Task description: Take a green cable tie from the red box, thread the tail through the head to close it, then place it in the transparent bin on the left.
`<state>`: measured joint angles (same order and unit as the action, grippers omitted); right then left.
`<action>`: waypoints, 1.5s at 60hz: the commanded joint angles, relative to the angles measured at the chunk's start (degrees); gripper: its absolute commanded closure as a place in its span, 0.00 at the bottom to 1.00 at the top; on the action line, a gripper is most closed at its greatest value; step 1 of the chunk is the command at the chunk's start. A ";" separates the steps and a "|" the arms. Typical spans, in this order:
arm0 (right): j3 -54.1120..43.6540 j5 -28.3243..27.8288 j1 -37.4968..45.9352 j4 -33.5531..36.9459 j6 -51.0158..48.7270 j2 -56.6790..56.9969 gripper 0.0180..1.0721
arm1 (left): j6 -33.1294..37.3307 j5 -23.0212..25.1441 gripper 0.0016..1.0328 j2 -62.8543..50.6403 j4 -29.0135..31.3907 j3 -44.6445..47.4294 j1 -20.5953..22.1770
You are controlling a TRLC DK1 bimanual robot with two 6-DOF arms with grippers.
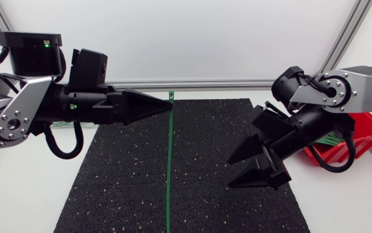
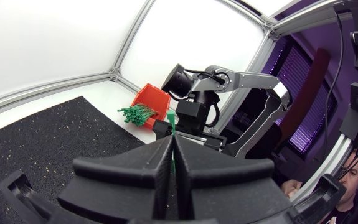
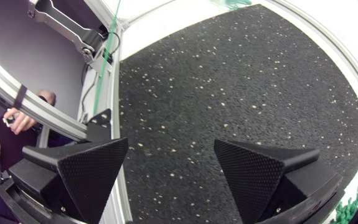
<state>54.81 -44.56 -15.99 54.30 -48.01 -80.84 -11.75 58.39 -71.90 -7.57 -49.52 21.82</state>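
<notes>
Black speckled mat (image 1: 127,188) on white table (image 1: 17,194), frame centre. My left gripper (image 1: 170,108) closed tight, pinching green cable tie (image 1: 169,168) just under its head. Tie runs straight down mid-frame over mat. Left arm comes in level from left edge, fingers pointing right. My right gripper (image 1: 237,169) wide open, holding nothing, right of centre, angled down-left, apart from tie. At right edge, red box (image 1: 367,133) behind right arm. Left wrist view shows tie's head poking past my closed fingertips, bundle of green ties (image 2: 138,114) in box beyond.

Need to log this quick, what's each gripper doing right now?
Left gripper: shut on the green cable tie.
Right gripper: open, holding nothing.
</notes>
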 commanded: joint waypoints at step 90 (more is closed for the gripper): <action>-37.58 28.74 -26.37 -85.42 -59.57 24.94 0.04 | -2.23 12.45 0.97 -12.56 21.02 -17.46 -7.50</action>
<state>18.68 -15.22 -40.93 -29.17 -104.07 -54.41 -15.18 68.58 -81.60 13.50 -64.49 15.64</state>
